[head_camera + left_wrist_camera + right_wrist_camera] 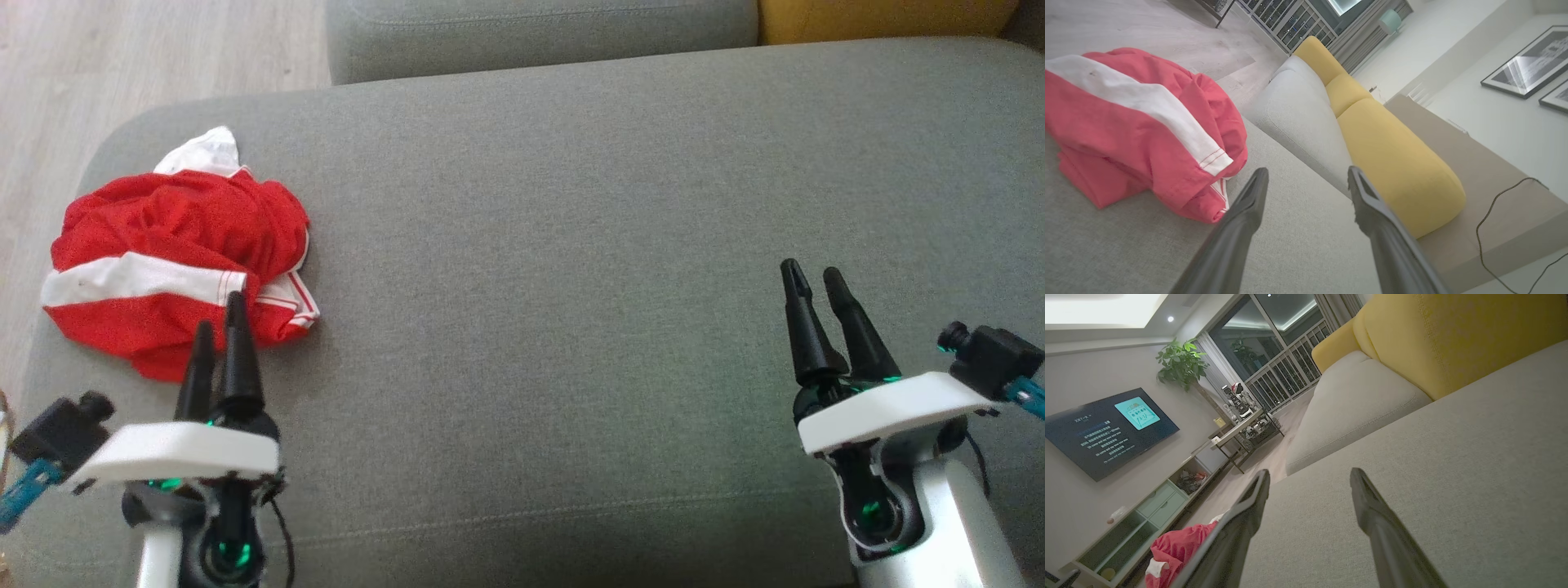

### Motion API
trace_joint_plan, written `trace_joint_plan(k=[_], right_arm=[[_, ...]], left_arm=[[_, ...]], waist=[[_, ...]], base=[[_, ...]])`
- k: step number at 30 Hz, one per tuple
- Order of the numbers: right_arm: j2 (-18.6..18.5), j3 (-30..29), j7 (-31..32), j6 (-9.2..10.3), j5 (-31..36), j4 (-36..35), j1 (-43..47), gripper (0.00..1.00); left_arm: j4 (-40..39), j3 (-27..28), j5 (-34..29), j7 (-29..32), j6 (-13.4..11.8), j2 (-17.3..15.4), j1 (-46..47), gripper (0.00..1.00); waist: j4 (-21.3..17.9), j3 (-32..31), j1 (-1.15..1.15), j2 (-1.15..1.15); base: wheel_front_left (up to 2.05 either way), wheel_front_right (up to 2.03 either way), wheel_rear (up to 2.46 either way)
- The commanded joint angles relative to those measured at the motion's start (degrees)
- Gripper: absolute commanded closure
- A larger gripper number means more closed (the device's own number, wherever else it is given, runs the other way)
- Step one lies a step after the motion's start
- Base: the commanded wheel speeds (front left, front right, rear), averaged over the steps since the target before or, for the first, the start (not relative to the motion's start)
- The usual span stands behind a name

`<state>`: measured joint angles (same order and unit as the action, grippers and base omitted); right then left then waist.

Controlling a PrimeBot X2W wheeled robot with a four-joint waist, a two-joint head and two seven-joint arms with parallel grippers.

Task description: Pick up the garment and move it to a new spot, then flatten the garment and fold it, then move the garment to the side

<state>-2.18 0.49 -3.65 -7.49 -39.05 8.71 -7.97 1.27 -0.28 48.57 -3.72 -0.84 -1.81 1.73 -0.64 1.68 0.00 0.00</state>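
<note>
The crumpled red-and-white garment [175, 253] is seen on the grey sofa cushion [571, 204], just ahead of the left gripper [220, 313] and slightly to its left, seemingly untouched by its fingertips. That gripper's jaws are spread and empty. The right gripper [811, 269], likewise spread and empty, is positioned well apart from the cloth.

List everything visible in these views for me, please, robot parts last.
garment: one, red with white bands, crumpled at the seat's left end
seat: one, grey, beneath both grippers
cushion: one, grey, beyond the seat
backrest cushions: several, yellow, beyond the seat's right end
floor: one, pale wood, left of the seat
television: one, dark, on a wall
plant: one, green, beside the television
framed pictures: two, dark frames, on a wall
left gripper: one, dark, open, by the garment
right gripper: one, dark, open, above bare seat
</note>
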Motion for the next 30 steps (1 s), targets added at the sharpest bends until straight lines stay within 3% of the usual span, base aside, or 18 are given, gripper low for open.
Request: trace_joint_plan(k=[1,8,13,30], right_arm=[[-0.56,0.98,-0.83,-0.01,2.73,-2.75,-3.59,0.00],[-0.55,2.18,-2.02,-0.01,8.21,-2.74,-3.58,0.00],[-0.56,4.21,-2.87,-0.01,12.20,-1.98,-3.65,0.00],[-0.60,4.87,-5.77,0.00,25.11,-3.63,-4.28,0.00]], left_arm=[[-2.80,0.02,-3.16,-0.94,-0.36,-0.86,2.97,0.00],[-2.49,-5.32,-12.57,-2.11,-3.74,-3.38,3.38,0.00],[-0.68,-9.90,-18.52,-2.95,-8.09,-6.02,3.85,0.00],[0.35,-22.91,-30.44,-5.80,-22.06,-12.71,7.41,0.00]], waist=[[-0.03,0.17,0.00,0.00],[-0.40,0.67,0.00,0.00],[-0.64,0.92,0.00,0.00],[-0.79,1.53,0.00,0.00]], base=[[0.00,0.00,0.00],[0.00,0.00,0.00],[0.00,0.00,0.00],[0.00,0.00,0.00]])
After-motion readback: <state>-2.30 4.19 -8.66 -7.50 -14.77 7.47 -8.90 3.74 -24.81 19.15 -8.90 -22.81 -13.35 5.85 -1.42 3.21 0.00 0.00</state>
